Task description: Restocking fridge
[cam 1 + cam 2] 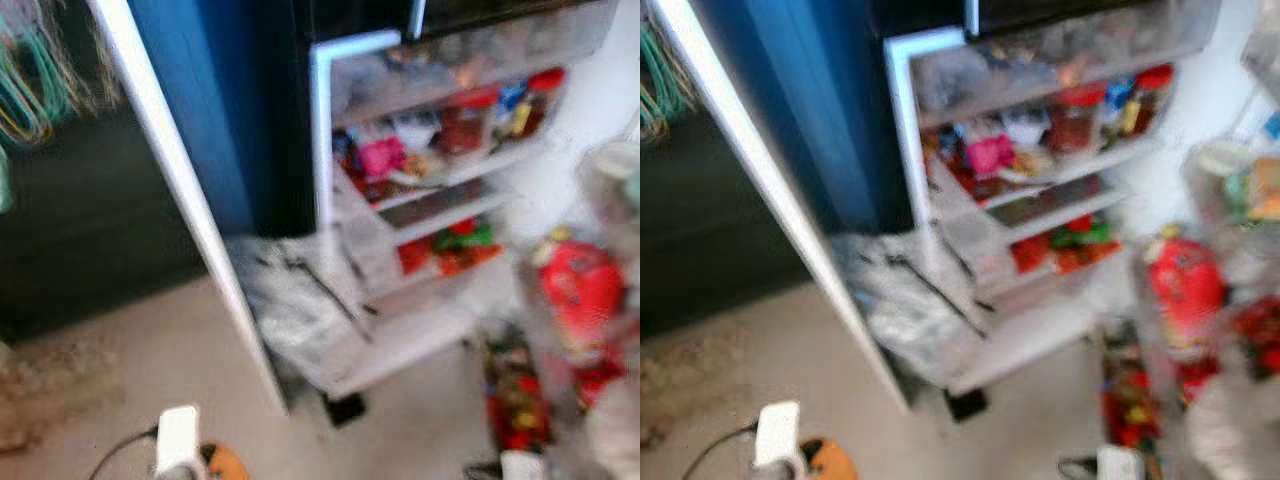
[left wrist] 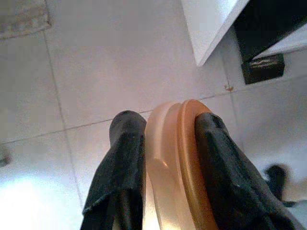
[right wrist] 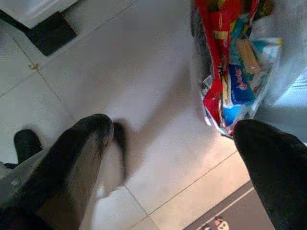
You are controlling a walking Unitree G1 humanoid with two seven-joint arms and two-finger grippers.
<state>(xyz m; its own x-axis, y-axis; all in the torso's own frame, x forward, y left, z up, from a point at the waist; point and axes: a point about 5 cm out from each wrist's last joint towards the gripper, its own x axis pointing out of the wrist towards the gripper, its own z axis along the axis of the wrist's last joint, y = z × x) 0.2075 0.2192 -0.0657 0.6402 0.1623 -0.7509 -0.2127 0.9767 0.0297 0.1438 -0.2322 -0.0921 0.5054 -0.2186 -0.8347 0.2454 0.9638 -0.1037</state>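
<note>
Orange-amber disc-shaped item (image 2: 180, 163), likely a lid or container seen edge-on, sits clamped between the left hand's (image 2: 165, 167) two black fingers, carried low over the tiled floor (image 2: 96, 72), presumably for loading; identity uncertain; fridge (image 1: 420, 180) stands open ahead, door swung wide, shelves crowded with jars and packets, well apart from the held item; right hand (image 3: 177, 143) spread wide, grasping nothing, above the floor beside the fridge door's clear bin of snack packets (image 3: 230, 67); head views blurred.
</note>
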